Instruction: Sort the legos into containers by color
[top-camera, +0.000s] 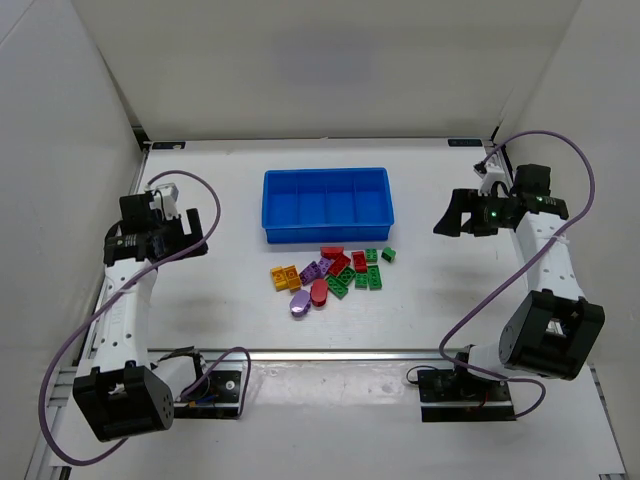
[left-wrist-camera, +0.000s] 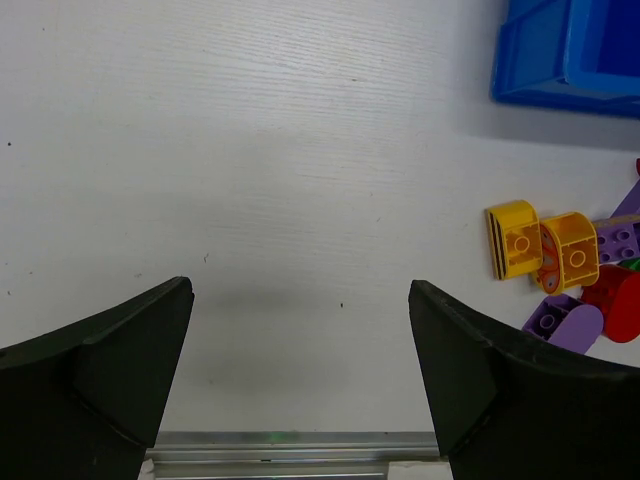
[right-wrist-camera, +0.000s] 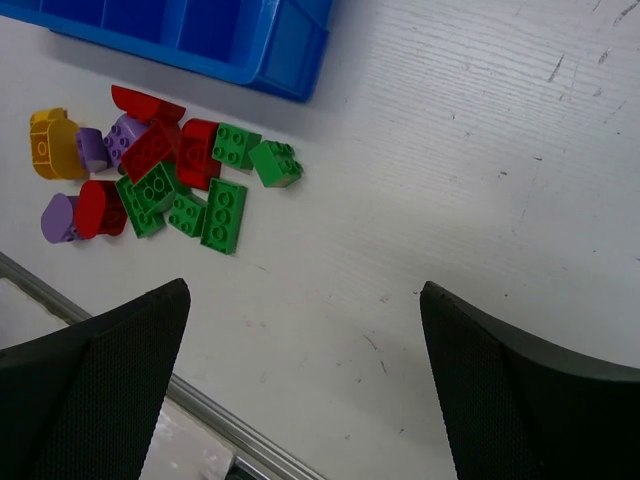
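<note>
We keep our left gripper (left-wrist-camera: 300, 380) out at nine o'clock of the white table (top-camera: 450, 300) and our right gripper (right-wrist-camera: 305, 390) at three, jaws spread wide and holding nothing, probably to leave both free to reach in. The small red, green, purple and yellow-orange plastic studded bricks (top-camera: 330, 275) lie heaped at the centre, just at six o'clock of the shallow bright blue four-compartment plastic tray (top-camera: 327, 233). Its compartments show no bricks, so we judge sorting not yet begun.

I see small studded plastic bricks (top-camera: 335, 272): red, green, purple, yellow-orange, one loose cluster | lying just near side of shallow bright blue four-compartment plastic tray (top-camera: 327, 235), not touching it
</note>
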